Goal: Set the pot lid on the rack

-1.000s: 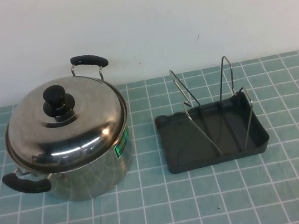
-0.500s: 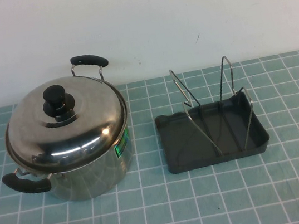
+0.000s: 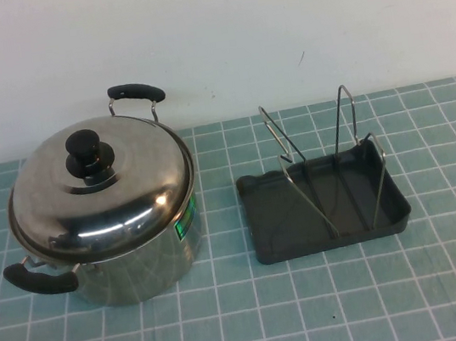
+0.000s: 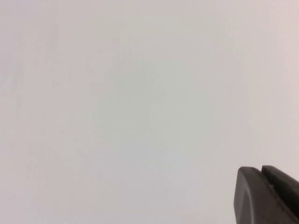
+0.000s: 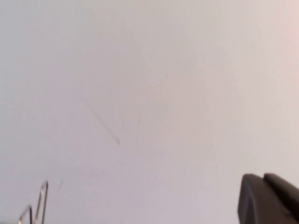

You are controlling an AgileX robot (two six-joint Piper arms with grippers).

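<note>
My left gripper (image 4: 268, 196) shows only as a dark finger edge in the corner of its wrist view, facing the blank wall (image 4: 140, 102); I cannot tell how its fingers stand. My right gripper (image 5: 270, 198) shows the same way in its own wrist view, also aimed at the wall, and there too I cannot tell. That view catches the tips of the rack's wire loops (image 5: 39, 203). Neither gripper appears in the high view. Only the high view shows the table (image 3: 452, 291): the lid (image 3: 98, 194) sits closed on the pot (image 3: 143, 264) at my left, and the rack (image 3: 323, 203) stands just beside the pot, to its right, apart from it.
</note>
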